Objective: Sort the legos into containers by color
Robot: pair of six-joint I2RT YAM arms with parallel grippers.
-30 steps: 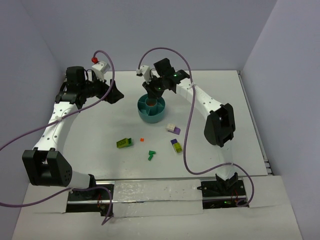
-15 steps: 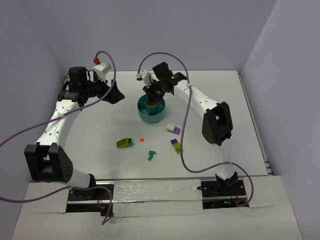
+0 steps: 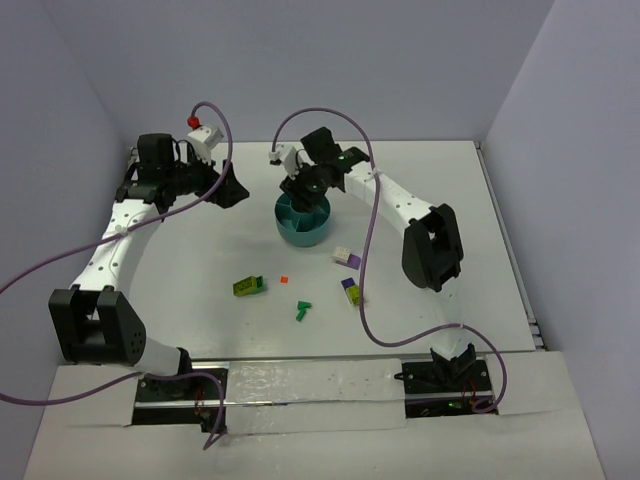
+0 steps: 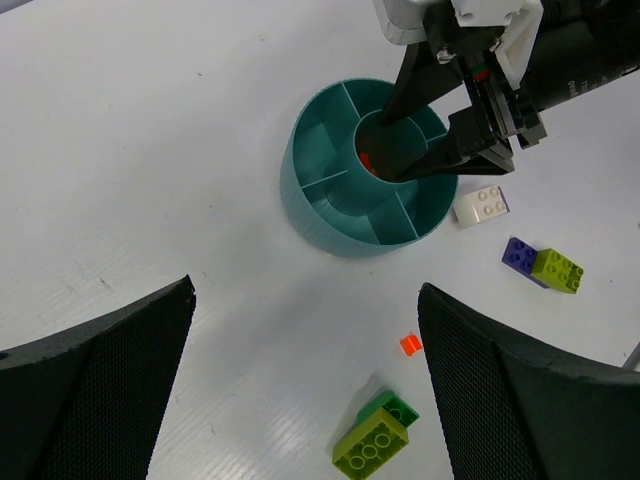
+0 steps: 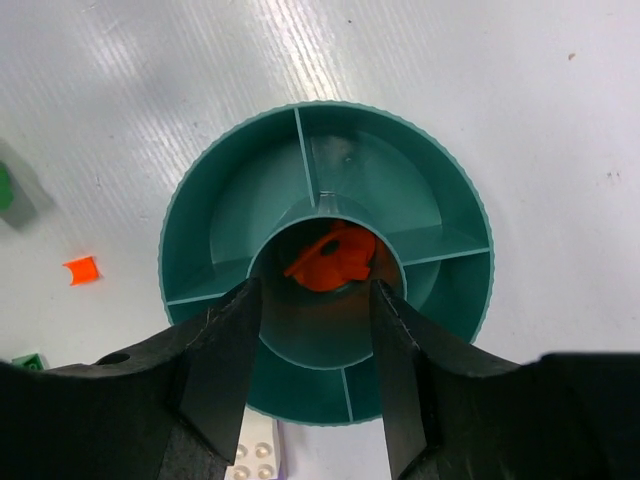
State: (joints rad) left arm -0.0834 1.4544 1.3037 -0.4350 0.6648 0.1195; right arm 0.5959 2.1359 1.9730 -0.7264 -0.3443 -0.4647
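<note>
The teal bowl (image 3: pixel 303 228) stands mid-table, its compartments set around a central ring. Orange-red bits (image 5: pixel 335 258) lie loose at the bottom of that ring. My right gripper (image 5: pixel 315 292) hangs open right above the ring with nothing between its fingers. Off to the left of the bowl, my left gripper (image 3: pixel 232 190) is wide open and empty. On the table lie a lime-green and dark green brick (image 3: pixel 248 286), a tiny orange bit (image 3: pixel 284 279), a dark green piece (image 3: pixel 302 311), a purple-and-white brick (image 3: pixel 346 256) and a purple-and-yellow brick (image 3: pixel 352 291).
The bowl's outer compartments (image 5: pixel 375 170) look bare in the right wrist view. Both arms reach over the far half of the table. The loose bricks are spread between the bowl and the arm bases. Walls close in the left, back and right sides.
My right gripper has gone from shut to open above the bowl's central ring, and it has shifted slightly down. The left arm has barely moved.
</note>
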